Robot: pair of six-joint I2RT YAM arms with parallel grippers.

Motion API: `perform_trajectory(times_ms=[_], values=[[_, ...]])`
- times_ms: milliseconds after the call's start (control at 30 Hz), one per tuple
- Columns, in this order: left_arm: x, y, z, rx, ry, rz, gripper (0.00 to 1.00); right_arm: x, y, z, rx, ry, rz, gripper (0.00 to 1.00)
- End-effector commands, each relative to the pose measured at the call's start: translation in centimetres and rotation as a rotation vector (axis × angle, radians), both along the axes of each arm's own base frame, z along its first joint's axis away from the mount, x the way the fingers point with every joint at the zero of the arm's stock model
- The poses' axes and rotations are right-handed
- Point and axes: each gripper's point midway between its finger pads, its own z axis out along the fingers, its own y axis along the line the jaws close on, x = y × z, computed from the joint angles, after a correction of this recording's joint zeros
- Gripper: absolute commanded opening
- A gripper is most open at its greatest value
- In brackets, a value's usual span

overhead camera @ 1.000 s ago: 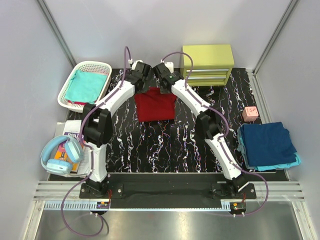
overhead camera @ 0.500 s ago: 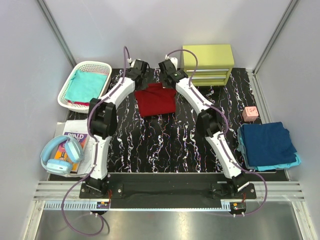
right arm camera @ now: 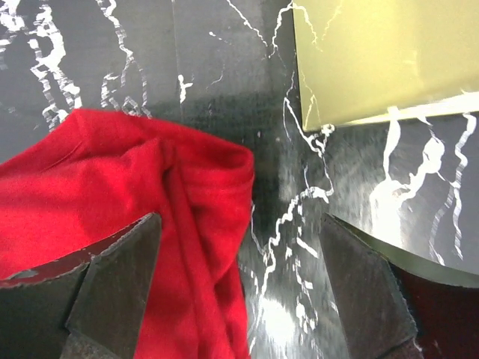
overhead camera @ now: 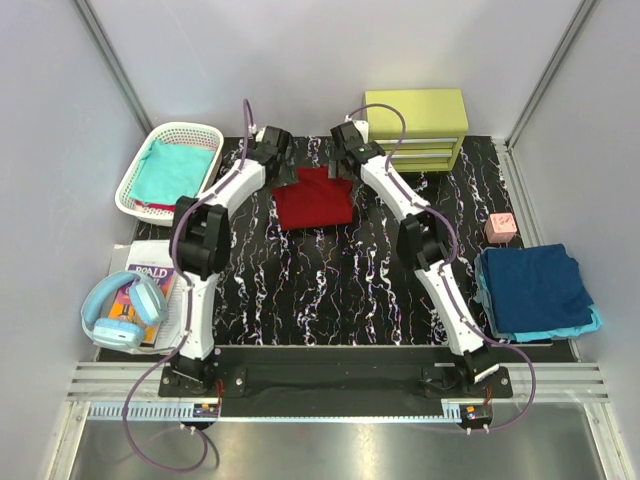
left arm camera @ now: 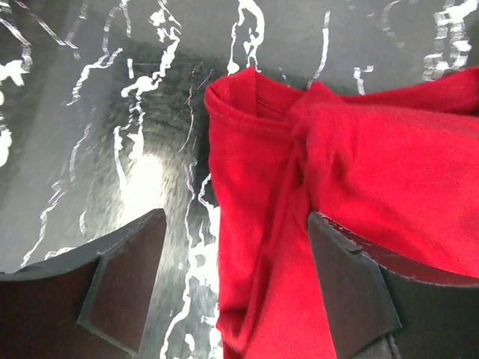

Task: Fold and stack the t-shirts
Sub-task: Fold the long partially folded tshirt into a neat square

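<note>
A dark red t-shirt point(overhead camera: 314, 198) lies folded on the black marbled table at the back middle. My left gripper point(overhead camera: 277, 168) hangs open over its far left corner, and the red t-shirt point(left arm camera: 337, 187) lies loose on the table between the spread fingers point(left arm camera: 123, 280). Over the far right corner my right gripper point(overhead camera: 345, 165) is open too, with the red t-shirt point(right arm camera: 150, 194) slack below it. A navy t-shirt point(overhead camera: 533, 285) sits on a light blue one at the right edge. A teal t-shirt point(overhead camera: 175, 170) fills the basket.
A white lattice basket point(overhead camera: 190, 131) stands at the back left. A yellow-green drawer unit point(overhead camera: 416, 125) is at the back right, its corner point(right arm camera: 374, 52) close to my right gripper. A pink block point(overhead camera: 500, 227) is at right; headphones point(overhead camera: 122, 310) on a book at left.
Both grippers carried the red t-shirt's far edge further back, then opened and let it go. The cloth now lies flat on the table.
</note>
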Motion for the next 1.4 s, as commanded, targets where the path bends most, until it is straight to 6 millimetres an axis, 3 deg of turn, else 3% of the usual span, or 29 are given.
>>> perform_trajectory(times_ms=[0,67,100,167,200,267,300,333,367,400,500,533,767,933,1067,1233,1267,1333,1367], values=[[0.4,-1.8,11.8,-0.053,-0.276,-0.02,0.82,-1.4,1.1,10.1,0.014,-0.15,0.004,0.93],[-0.7,-2.1,11.8,-0.059,-0.274,-0.032,0.82,-2.9,2.4,11.3,0.018,-0.154,0.026,0.93],[-1.3,-2.5,12.8,-0.074,-0.291,-0.036,0.82,-3.9,2.4,10.0,-0.008,-0.121,0.031,0.93],[-2.5,-2.5,11.6,-0.074,-0.272,-0.035,0.82,-5.6,3.2,10.7,-0.029,-0.126,0.039,0.93],[-3.4,-2.6,10.3,-0.081,-0.242,-0.036,0.82,-6.6,3.2,9.3,-0.048,-0.095,0.043,0.93],[-4.0,-2.9,10.3,-0.104,-0.25,-0.047,0.81,-8.0,3.8,9.8,-0.021,-0.092,0.042,0.9],[-4.6,-3.1,9.3,-0.106,-0.23,-0.058,0.77,-8.7,4.3,8.1,0.009,-0.056,0.061,0.86],[-4.7,-3.4,8.8,-0.116,-0.225,-0.066,0.74,-8.9,4.4,8.2,0.028,-0.056,0.062,0.81],[-4.9,-3.8,8.2,-0.129,-0.207,-0.081,0.71,-9.2,4.4,7.4,0.035,-0.045,0.062,0.61],[-5.1,-3.9,7.5,-0.131,-0.192,-0.087,0.67,-9.5,4.5,6.5,0.035,-0.025,0.07,0.51],[-5.3,-4.1,5.8,-0.129,-0.153,-0.093,0.57,-9.8,4.6,4.4,0.023,0.017,0.084,0.23],[-5.3,-4.2,5.4,-0.13,-0.149,-0.097,0.56,-9.9,4.6,3.5,0.018,0.033,0.086,0.2],[-5.3,-6.0,0.8,-0.157,-0.051,-0.148,0.46,-10.8,5.2,-0.9,0.017,0.132,0.111,0.15],[-7.2,-6.6,-1.9,-0.146,0.011,-0.176,0.4,-12.8,4.9,-3.1,0.026,0.207,0.11,0.12],[-9.6,-6.7,-4.1,-0.147,0.073,-0.18,0.35,-14.9,4.2,-4.9,0.028,0.276,0.11,0.09],[-12.7,-7.0,-5.5,-0.157,0.128,-0.192,0.19,-17.9,3.3,-6.0,0.046,0.355,0.095,0.0],[-14.1,-6.7,-6.3,-0.147,0.16,-0.192,0.18,-19.3,2.9,-7.0,0.043,0.394,0.089,0.0],[-15.7,-7.1,-6.1,-0.146,0.17,-0.207,0.16,-21.1,2.2,-7.2,0.035,0.423,0.09,0.0],[-17.2,-6.7,-6.9,-0.134,0.198,-0.21,0.16,-21.6,2.2,-7.3,0.028,0.426,0.088,0.0]])
